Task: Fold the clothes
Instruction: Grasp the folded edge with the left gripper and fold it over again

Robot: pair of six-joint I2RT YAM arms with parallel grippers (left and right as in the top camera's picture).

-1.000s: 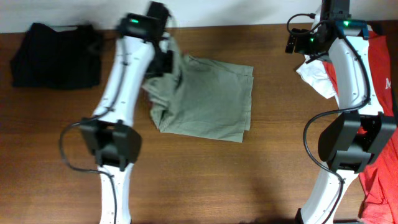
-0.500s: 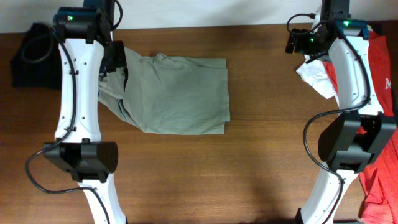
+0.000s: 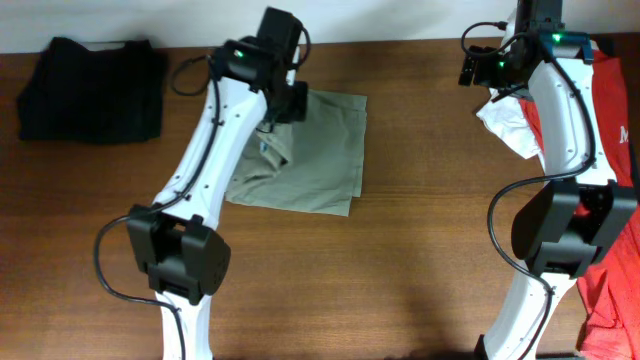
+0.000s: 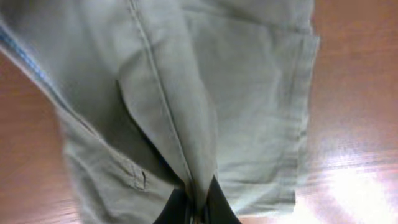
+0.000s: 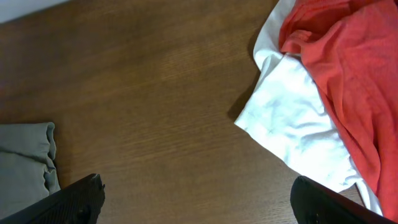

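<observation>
left tool (image 4: 194, 210) clenched on a raised ridge of the trousers (image 3: 325, 165), cloth pinched between the dark tips at the bottom of the wrist view. the ridge stands up from the pinch and the rest drapes away, so the grip is on an edge layer, likely so it can be dragged over for the next fold. blue lining (image 4: 18, 45) shows at upper left, so some inner side is turned out there. overhead, the trousers lie mid tabletop (image 3: 420, 260), doubled into a rough rectangle. the far left corner is bunched under the left arm, right and near edges flat on the wood.

right tool (image 5: 196, 202) released, tips wide apart, nothing between them. it hovers at the far right over bare wood, out of the way, probably parked while the left arm works. white garment (image 5: 292, 118) lies near it, partly under the red shirt (image 5: 348, 56), both loose in a heap at the right edge. black garment (image 3: 90, 88) sits at the far left corner, well apart from the trousers, roughly squared; can't tell if it is properly folded.

judgement: trousers mid-fold, red and white not yet started. risk: the thin pinch slips, or it drags the whole stack instead of one layer.
</observation>
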